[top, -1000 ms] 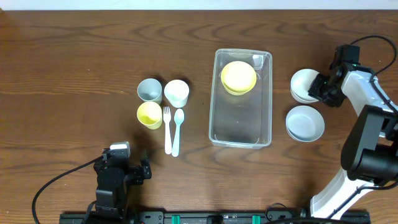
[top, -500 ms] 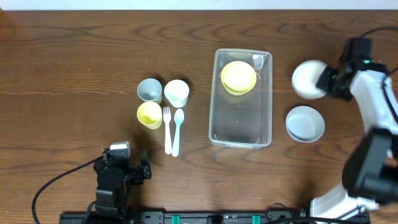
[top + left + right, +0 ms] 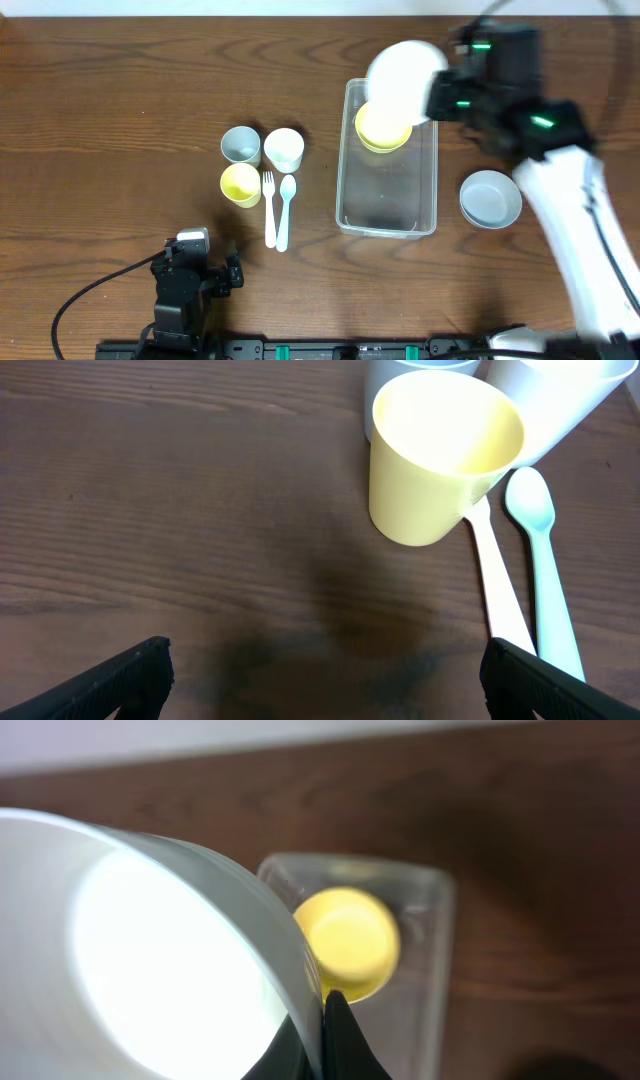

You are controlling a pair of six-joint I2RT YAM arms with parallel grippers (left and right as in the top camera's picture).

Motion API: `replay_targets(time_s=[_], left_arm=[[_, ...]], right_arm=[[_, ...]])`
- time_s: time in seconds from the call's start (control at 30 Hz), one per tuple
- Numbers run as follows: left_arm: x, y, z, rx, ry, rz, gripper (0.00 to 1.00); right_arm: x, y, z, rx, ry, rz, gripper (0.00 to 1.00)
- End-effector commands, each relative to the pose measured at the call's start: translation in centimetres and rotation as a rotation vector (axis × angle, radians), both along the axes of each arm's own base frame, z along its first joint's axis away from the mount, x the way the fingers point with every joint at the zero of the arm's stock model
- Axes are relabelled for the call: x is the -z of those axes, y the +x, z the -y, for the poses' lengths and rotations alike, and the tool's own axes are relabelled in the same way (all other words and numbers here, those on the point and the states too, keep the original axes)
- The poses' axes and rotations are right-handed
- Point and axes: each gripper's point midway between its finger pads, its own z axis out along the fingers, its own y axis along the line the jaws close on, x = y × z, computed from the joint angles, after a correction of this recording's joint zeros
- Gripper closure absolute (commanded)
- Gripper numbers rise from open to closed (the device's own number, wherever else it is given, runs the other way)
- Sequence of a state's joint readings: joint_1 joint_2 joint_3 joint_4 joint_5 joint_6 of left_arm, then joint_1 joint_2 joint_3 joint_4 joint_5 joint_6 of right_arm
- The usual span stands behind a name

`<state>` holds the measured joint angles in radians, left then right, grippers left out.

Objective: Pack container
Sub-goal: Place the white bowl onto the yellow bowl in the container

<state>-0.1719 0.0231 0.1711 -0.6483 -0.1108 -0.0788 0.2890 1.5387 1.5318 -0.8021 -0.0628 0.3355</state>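
Swinging in from the container's [image 3: 342, 180] right, the right gripper [image 3: 325, 1025] is clenching a tilted white bowl [image 3: 405, 80] over the yellow bowl [image 3: 383, 135] in the container's far end; levelling before nesting seems wise. The left gripper [image 3: 320, 680] is idling released.

I count one container [image 3: 386, 229]. There are three bowls: a yellow bowl [image 3: 383, 128] inside it, a white bowl [image 3: 400, 78] over its far end, and a grey bowl [image 3: 490, 198] to its right. Left of it I see three cups: a grey cup [image 3: 240, 144], a white cup [image 3: 284, 149] and a yellow cup [image 3: 240, 184]. There is also one fork [image 3: 269, 208] and one spoon [image 3: 286, 210].
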Motion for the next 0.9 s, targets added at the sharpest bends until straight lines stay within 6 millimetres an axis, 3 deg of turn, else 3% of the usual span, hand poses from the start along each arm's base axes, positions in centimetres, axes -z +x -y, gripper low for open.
replay_targets(time_s=[0.0,0.1,0.27,0.53,0.8,0.87], left_arm=[[0.4,0.0,-0.1,-0.01,-0.005,-0.006,0.02],[0.4,0.0,-0.1,-0.01,-0.005,-0.006,0.02],[0.4,0.0,-0.1,-0.01,-0.005,-0.006,0.02],[0.4,0.0,-0.1,-0.01,-0.005,-0.006,0.02],[0.4,0.0,-0.1,-0.01,-0.005,-0.006,0.02],[0.4,0.0,-0.1,-0.01,-0.005,-0.006,0.02]], right_arm=[[6.8,1.6,-0.7,0.046,-0.096,-0.123,0.99],[11.6,3.5,-0.9,0.08,-0.102,-0.194,0.99],[15.3,6.3,-0.5,0.148,-0.032,-0.22,0.99],[17.9,6.4,1.5,0.22,-0.014,-0.295,0.99],[18.8,5.1,0.1,0.153,-0.011,-0.351,0.98],[18.1,5.0,0.1,0.153,-0.01,-0.35,0.83]])
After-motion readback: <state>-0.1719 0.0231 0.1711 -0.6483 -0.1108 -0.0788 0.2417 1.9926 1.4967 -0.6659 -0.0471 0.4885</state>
